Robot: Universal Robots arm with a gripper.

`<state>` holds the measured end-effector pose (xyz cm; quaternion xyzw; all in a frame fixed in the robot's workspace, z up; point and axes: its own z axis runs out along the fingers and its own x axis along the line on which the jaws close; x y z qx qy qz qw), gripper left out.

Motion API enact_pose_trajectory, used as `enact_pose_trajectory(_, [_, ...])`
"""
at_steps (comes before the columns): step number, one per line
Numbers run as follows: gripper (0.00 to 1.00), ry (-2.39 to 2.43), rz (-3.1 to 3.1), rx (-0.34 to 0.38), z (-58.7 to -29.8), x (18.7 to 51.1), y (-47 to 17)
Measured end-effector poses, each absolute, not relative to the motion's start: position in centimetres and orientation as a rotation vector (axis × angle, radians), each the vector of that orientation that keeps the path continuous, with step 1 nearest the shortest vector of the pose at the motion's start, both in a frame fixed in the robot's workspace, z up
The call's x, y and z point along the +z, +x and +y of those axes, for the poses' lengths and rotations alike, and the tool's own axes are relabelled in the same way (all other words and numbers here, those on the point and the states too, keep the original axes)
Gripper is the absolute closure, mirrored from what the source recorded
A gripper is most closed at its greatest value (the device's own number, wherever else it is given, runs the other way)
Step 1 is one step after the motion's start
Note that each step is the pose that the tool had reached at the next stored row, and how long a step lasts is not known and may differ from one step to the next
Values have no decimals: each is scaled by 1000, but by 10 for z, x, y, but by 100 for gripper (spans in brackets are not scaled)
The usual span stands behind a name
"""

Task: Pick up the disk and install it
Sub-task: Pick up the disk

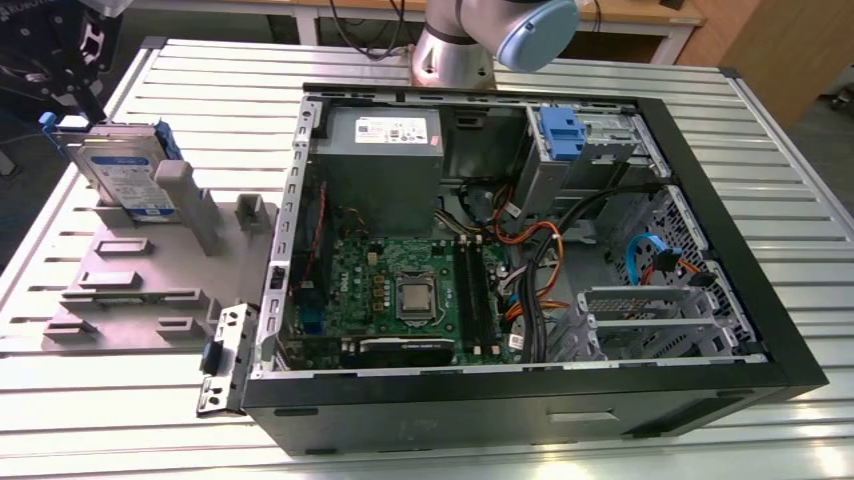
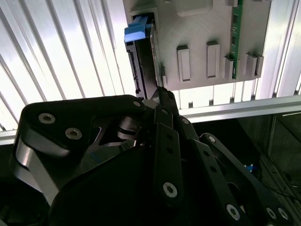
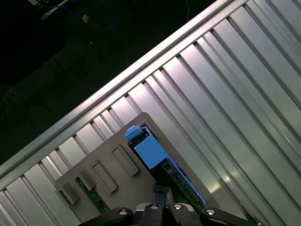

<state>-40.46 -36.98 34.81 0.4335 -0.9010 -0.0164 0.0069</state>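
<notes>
Ribbed silver metal table carries an open black desktop computer case and, to the exterior view's left of it, a flat grey plastic fixture plate. The disk, a flat silver metal hard drive with white-and-blue label and blue plastic rails, stands on edge in a slot at the far corner of that plate, outside the case. The black linkage gripper hangs right at the disk's upper end; both wrist views look down past it onto the drive's thin edge and blue rail. The gripper is together; cannot tell whether it is clamped on the drive, and contact is unclear.

Judged step: taking hold of the disk, install not done. To do it well, centre on the thin edge, square to the flat faces, grip the metal body rather than the blue rails, and pull straight along the slot so it doesn't jam in the fixture.
</notes>
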Motion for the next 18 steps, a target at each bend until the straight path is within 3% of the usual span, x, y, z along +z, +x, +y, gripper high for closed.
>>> enact_pose_trajectory(18, [89,1453,-2768,-50,-370,349,-405])
